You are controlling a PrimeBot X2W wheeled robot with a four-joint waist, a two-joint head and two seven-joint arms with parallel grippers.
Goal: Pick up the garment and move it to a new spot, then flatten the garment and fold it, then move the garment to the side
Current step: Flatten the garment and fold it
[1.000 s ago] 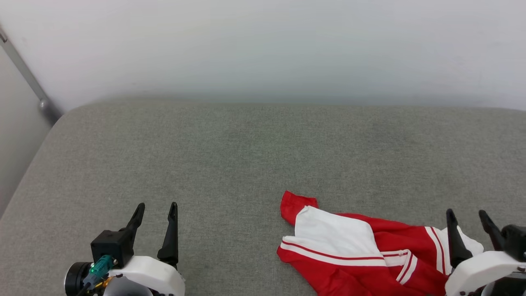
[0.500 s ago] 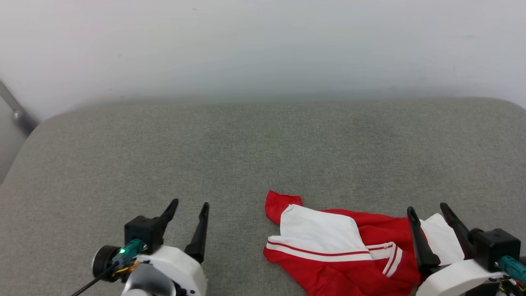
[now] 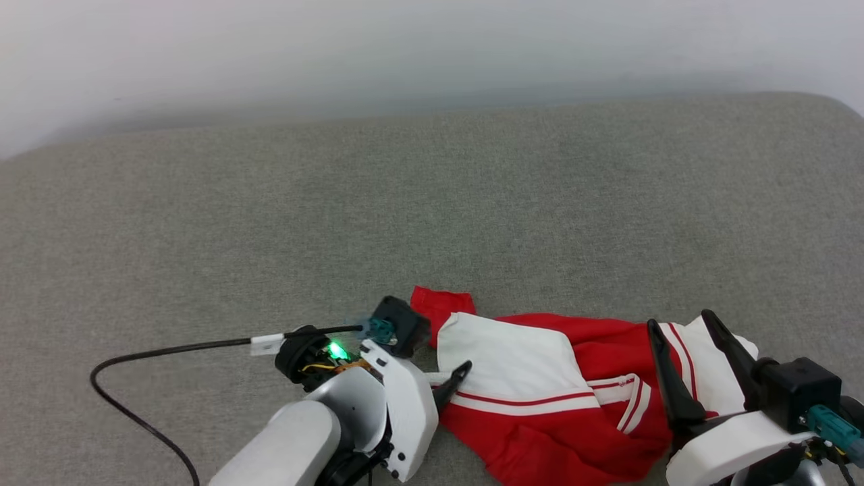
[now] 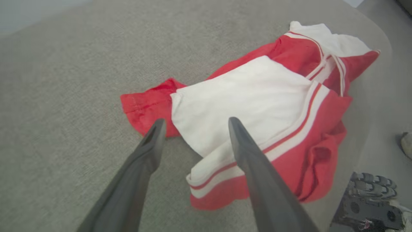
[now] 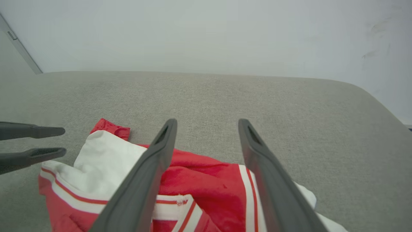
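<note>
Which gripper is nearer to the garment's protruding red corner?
Left. The left gripper is right beside the red corner; the right gripper is over the other end of the garment.

Crumpled red-and-white garment (image 4: 257,83) on grey cushion (image 4: 64,80), left jaws spread apart — one tip over its white sleeve

The jersey shirt (image 3: 607,354) is red, its white sleeves (image 3: 513,351) trimmed in red-and-white stripes. The surface (image 3: 270,236) is flecked grey fabric, the wall (image 3: 405,47) off-white. The left hand (image 4: 196,123) and right hand (image 3: 678,318) are black-fingered on white bodies, the cable (image 3: 189,347) black.
</note>
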